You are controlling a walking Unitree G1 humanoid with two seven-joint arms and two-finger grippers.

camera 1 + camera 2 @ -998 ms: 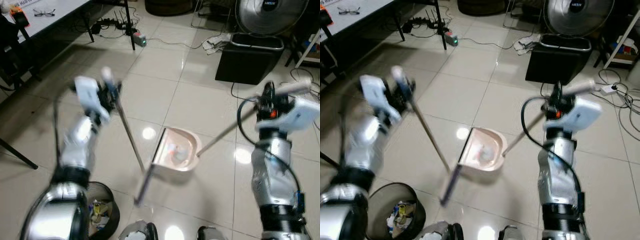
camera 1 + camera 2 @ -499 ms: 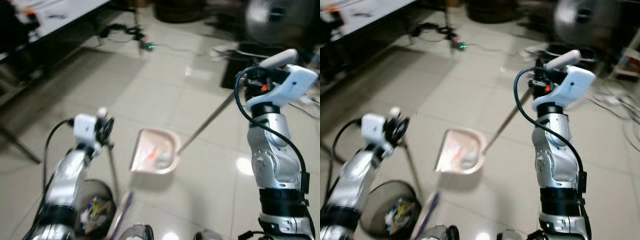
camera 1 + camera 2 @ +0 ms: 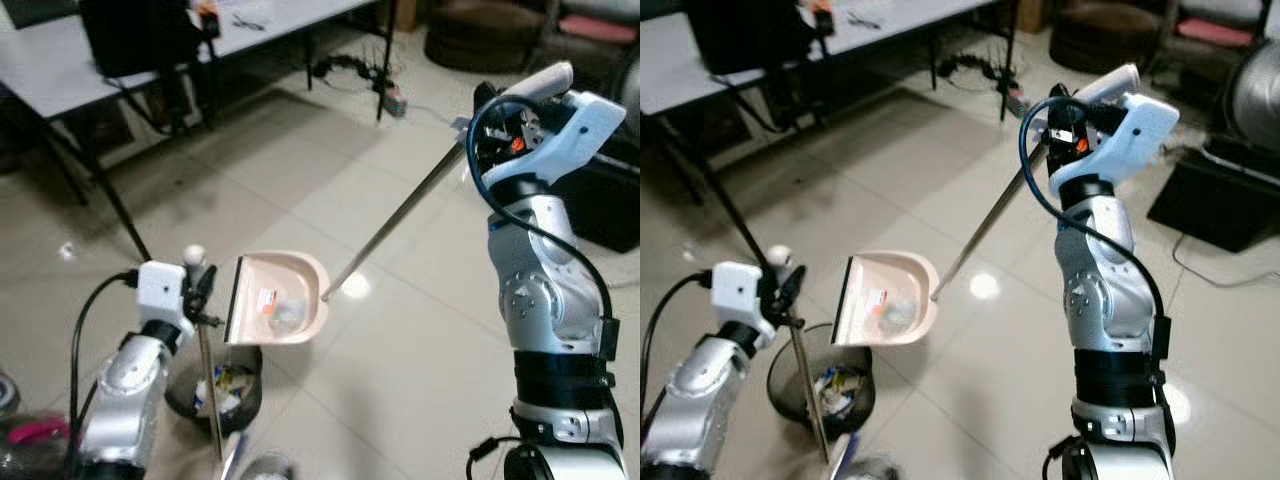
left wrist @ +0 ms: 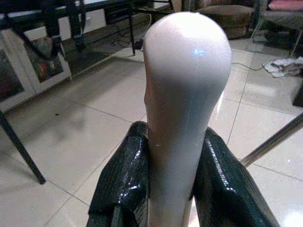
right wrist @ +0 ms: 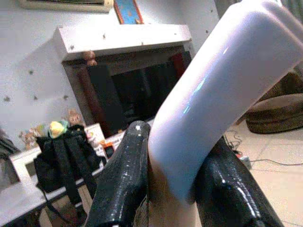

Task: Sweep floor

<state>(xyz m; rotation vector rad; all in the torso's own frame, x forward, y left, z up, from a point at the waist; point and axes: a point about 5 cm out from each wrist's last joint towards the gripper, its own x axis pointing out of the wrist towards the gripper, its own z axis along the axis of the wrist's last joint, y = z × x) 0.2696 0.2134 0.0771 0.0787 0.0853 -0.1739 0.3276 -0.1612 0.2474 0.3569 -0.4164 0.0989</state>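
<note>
The pink dustpan (image 3: 277, 299) hangs tilted just above the round black trash bin (image 3: 214, 392) — bits of litter lie in its scoop. The right gripper (image 5: 173, 177) clamps its long handle. The left gripper (image 4: 173, 189) clasps the broom handle (image 4: 184, 99) — upright beside the bin.

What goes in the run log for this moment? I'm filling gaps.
left claw: shut on broom handle | right claw: shut on dustpan handle | dustpan: loaded, raised above bin
</note>
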